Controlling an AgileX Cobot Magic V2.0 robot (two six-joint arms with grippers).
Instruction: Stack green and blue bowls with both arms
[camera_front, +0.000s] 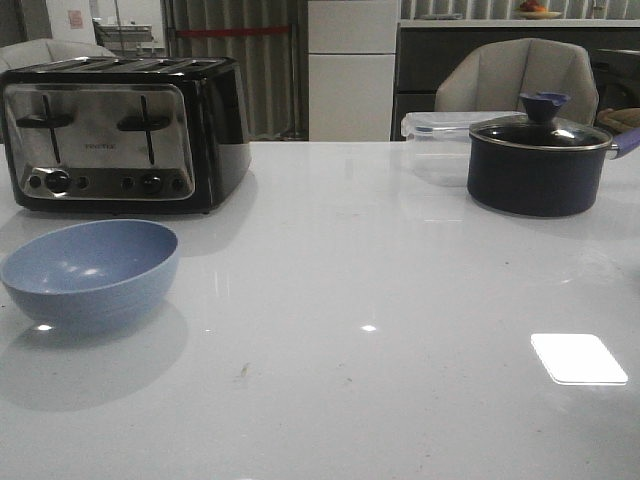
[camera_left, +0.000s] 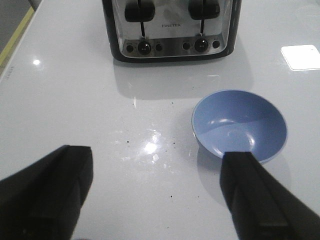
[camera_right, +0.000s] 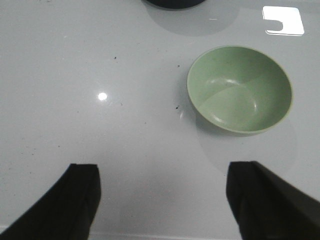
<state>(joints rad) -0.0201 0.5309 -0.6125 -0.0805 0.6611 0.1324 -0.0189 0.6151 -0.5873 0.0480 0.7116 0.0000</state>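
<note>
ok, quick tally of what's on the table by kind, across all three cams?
Bowls: 2, the blue bowl and the green bowl, the green one seen only by the right wrist cam
Toaster: 1
Lidded pot: 1
Clear plastic container: 1
Total: 5

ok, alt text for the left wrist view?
An empty blue bowl sits upright on the white table, just ahead of the open left gripper, which holds nothing. Its dark fingers frame the view; a chrome toaster stands beyond the bowl.
</note>
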